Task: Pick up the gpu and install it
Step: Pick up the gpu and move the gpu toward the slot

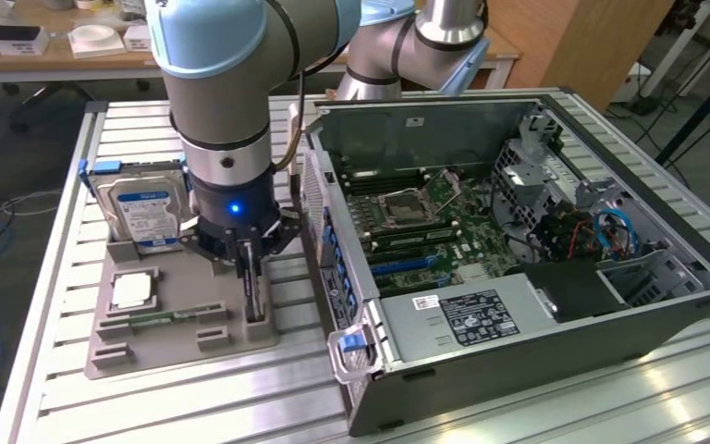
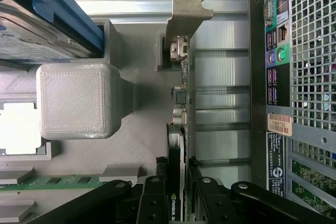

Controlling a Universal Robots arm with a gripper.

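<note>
The gpu (image 1: 251, 298) stands on edge in a slot of the grey parts holder (image 1: 170, 347), a thin black card (image 2: 178, 98) with its silver bracket (image 2: 188, 11) at the far end. My gripper (image 1: 248, 264) hangs straight down over it. In the wrist view the gripper (image 2: 177, 165) straddles the card's near end, with one black finger (image 2: 160, 182) against one face. The other finger (image 2: 196, 182) presses against the other face. The card still sits in its slot.
The open computer case (image 1: 516, 277) lies just to the exterior view's right of the holder, its rear port panel (image 2: 294, 77) close to the card. A blue-labelled hard drive (image 1: 143, 211), a CPU (image 1: 133, 291) and a green RAM stick (image 1: 158, 320) also sit in the holder.
</note>
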